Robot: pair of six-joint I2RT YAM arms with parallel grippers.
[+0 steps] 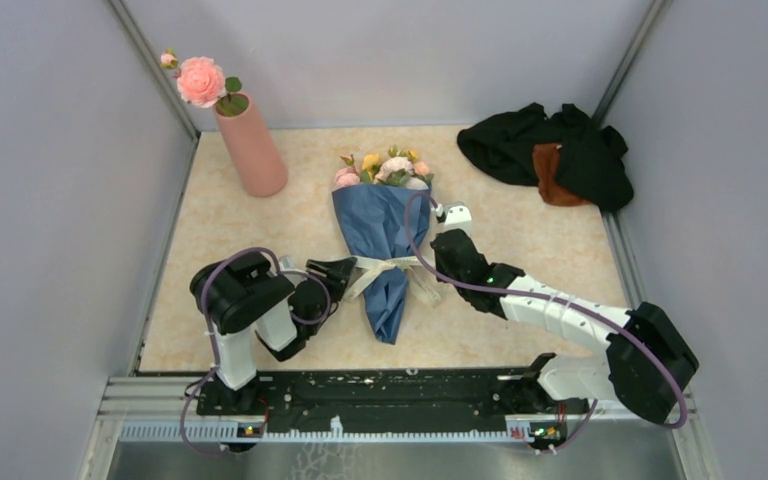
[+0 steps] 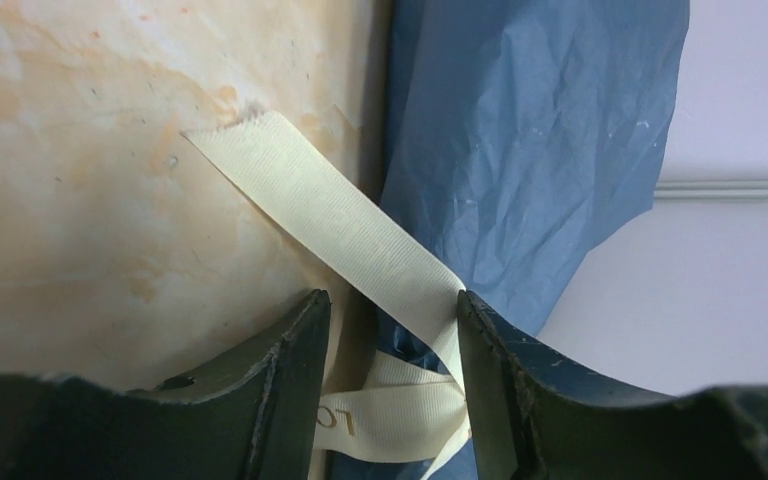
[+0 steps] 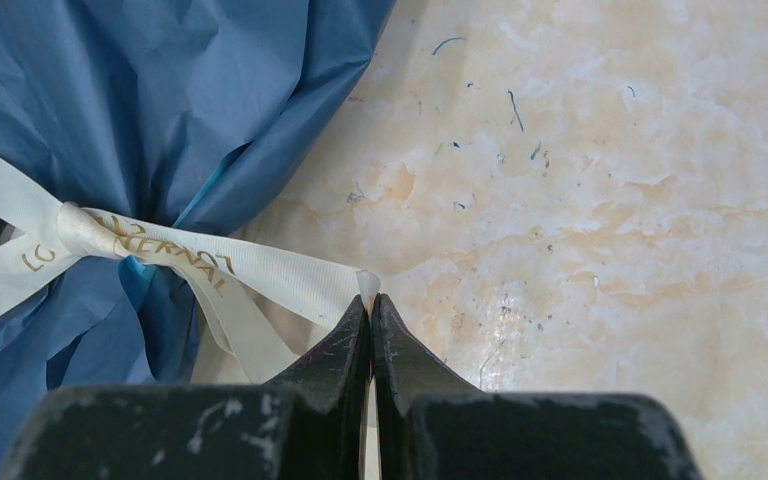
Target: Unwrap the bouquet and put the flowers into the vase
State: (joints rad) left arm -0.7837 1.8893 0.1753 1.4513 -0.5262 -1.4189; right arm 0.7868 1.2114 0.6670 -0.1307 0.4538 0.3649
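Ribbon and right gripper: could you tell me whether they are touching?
Touching. The right wrist view shows the right gripper shut on the ribbon, pinching its end.

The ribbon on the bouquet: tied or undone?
Tied: the cream ribbon is knotted around the blue wrapping paper, though the right gripper has its jaws pinched on one tail.

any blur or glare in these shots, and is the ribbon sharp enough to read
Top external: soft even light, faint shadows, no glare; the plain grey walls splay outward. Left wrist: the flat cream ribbon and crumpled blue wrapping paper are sharp, the dark gripper fingers soft-edged. Right wrist: gold lettering on the ribbon partly legible, marbled beige tabletop crisp.
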